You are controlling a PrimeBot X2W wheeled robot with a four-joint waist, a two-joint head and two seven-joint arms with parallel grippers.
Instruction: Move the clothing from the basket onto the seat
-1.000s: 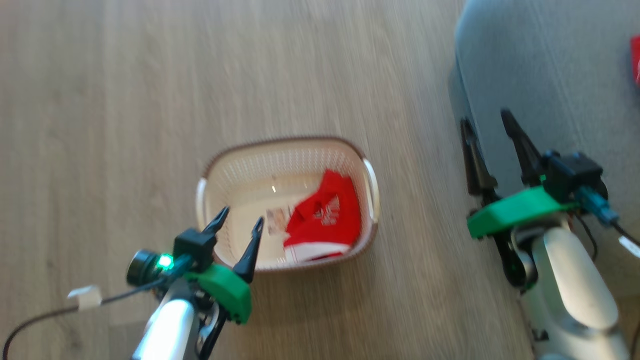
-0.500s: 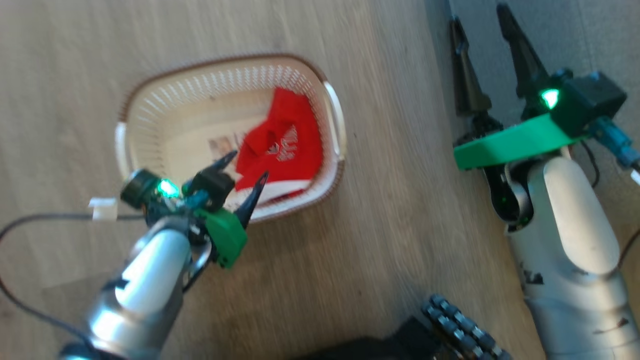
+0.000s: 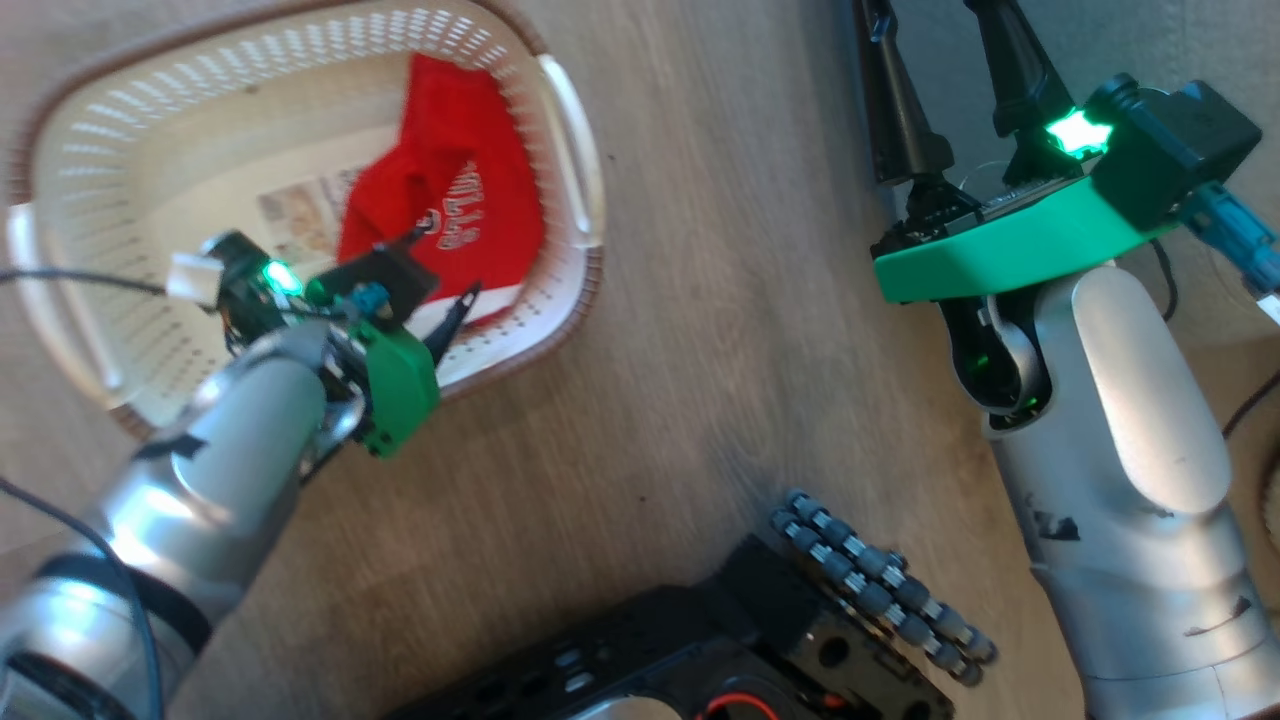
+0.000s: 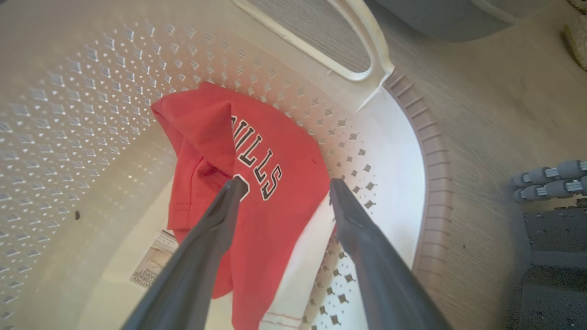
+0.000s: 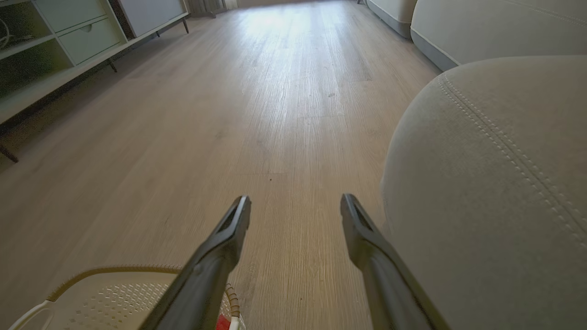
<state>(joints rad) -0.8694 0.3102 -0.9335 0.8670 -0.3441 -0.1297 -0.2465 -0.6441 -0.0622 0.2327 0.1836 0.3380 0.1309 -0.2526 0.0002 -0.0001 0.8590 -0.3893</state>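
Well, our left pincer (image 4: 286,183) gapes wide, empty, over one jersey (image 4: 293,156) (red) in one basket (image 4: 91,114); right pincer (image 5: 296,200) likewise wide, empty.

basket (image 3: 575,150): upper and left rim cut off by the head view's edge.
clothing (image 4: 206,133): lettering partly lost in a fold; lower hem cut off at the left wrist view's bottom.
label (image 4: 151,263): half under the clothing; print too small to read.
right gripper (image 3: 932,15): fingertips cut off at the head view's top.

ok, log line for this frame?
phase: pre-grasp | left pincer: open, tips over red garment in basket | right pincer: open, empty, by seat | grasp: not yet
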